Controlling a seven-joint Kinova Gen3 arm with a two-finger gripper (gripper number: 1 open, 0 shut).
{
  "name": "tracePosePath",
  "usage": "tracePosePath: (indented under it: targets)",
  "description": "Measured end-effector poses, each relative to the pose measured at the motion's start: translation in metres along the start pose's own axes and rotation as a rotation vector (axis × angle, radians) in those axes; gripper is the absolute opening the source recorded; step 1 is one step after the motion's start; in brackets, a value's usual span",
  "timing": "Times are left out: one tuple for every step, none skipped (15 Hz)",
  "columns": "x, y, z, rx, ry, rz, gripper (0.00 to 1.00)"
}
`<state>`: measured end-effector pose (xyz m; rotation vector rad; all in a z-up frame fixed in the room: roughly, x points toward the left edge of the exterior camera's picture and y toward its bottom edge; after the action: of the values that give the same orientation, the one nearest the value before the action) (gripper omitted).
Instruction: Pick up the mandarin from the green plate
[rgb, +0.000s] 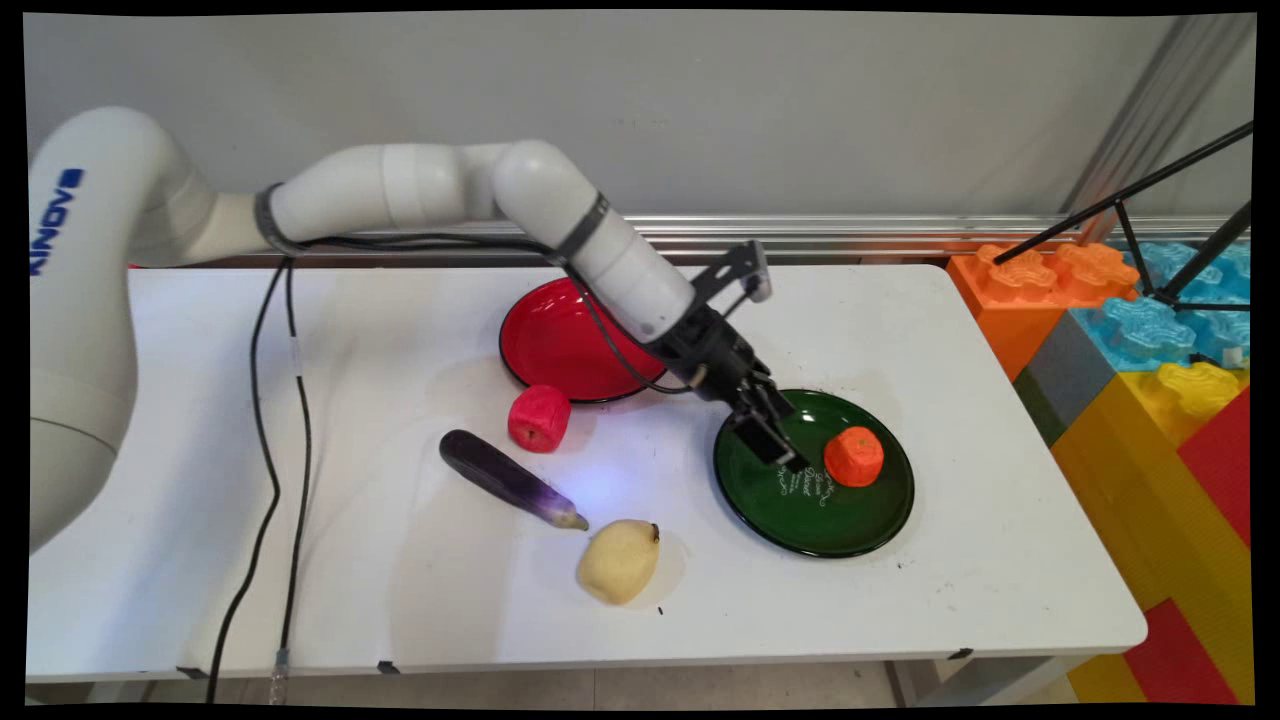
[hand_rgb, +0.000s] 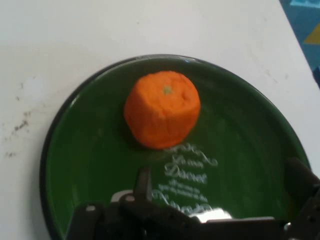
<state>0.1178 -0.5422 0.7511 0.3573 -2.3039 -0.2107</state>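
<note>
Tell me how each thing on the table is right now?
gripper: open, low over the green plate, holding nothing.
orange toy fruit: upright on the green plate, beside the gripper.
green plate: flat on the table, holding the orange toy fruit.
red plate: flat, partly hidden by the arm.
red toy fruit: on the table by the red plate.
toy eggplant: lying on its side.
yellow toy fruit: lying on the table.

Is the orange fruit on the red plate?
No, the orange fruit sits on the green plate; the red plate holds nothing visible.
</note>
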Motion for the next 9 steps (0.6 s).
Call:
tracePosePath:
  targets:
    - [0.002,-0.002,0.008,0.003,0.006,-0.001,1.0]
    - [0.004,-0.004,0.016,0.005,0.012,-0.002,1.0]
    - [0.006,-0.006,0.022,0.007,0.017,-0.003,1.0]
    - [0.008,-0.007,0.03,0.008,0.022,-0.003,1.0]
    - [0.01,-0.009,0.036,0.01,0.026,-0.003,1.0]
    - [0.011,-0.009,0.04,0.01,0.029,-0.002,1.0]
    - [0.013,-0.01,0.046,0.01,0.033,0.0,1.0]
    - [0.014,-0.011,0.05,0.011,0.036,0.001,1.0]
    - [0.015,-0.012,0.054,0.011,0.038,0.002,1.0]
